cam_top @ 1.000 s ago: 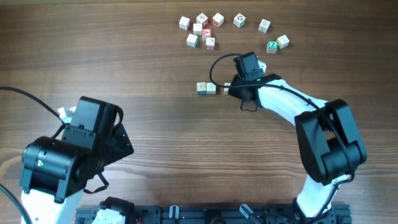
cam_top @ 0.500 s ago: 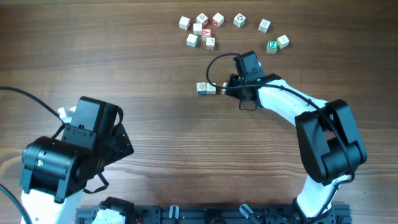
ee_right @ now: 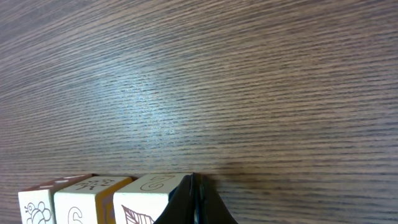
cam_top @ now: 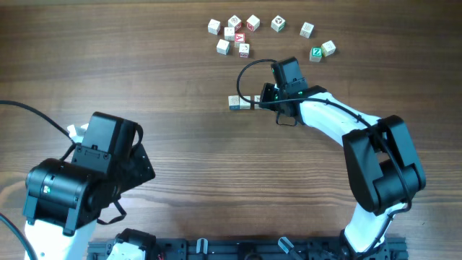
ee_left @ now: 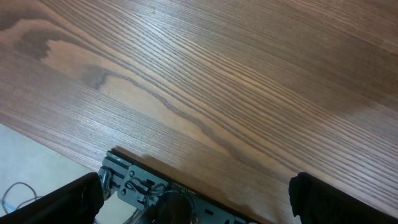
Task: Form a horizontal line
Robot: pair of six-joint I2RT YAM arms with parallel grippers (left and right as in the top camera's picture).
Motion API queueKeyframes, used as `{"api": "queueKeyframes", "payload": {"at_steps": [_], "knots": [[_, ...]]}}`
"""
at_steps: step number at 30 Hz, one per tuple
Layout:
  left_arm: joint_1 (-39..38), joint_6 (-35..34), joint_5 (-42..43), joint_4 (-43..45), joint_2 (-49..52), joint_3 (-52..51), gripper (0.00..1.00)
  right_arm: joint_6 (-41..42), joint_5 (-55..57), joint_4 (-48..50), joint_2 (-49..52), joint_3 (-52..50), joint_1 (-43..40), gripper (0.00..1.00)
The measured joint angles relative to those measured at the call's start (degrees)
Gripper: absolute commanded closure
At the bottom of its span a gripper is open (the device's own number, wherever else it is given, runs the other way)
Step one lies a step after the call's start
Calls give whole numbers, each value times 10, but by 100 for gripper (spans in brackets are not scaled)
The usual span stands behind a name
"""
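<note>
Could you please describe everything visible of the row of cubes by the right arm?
The row of cubes is three small pale wooden blocks on the table, side by side in a straight line, the two far ones touching and the one by the right tool a small gap apart. The right wrist view shows outline drawings and numerals printed on their faces and an orange side on the middle one. Overhead, one end cube looks bluish. The right tool, shut, sits at the nearest cube, seemingly touching it.

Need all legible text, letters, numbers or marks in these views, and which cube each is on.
"6": front face of the middle cube of the row, right wrist view.
"Z": on the green cube, overhead view, only just legible.
Curved mark, G or 6, cannot tell: top of the end cube beside the right end effector.
Red marks on the scattered cubes: too small to read.
</note>
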Motion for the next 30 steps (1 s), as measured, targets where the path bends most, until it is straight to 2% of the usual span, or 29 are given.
{"api": "queueKeyframes", "payload": {"at_steps": [6, 30], "knots": [[0, 0, 0, 0, 0, 0, 0, -10, -18, 2, 0, 0, 0, 96], [0, 0, 0, 0, 0, 0, 0, 34, -19, -36, 0, 0, 3, 95]]}}
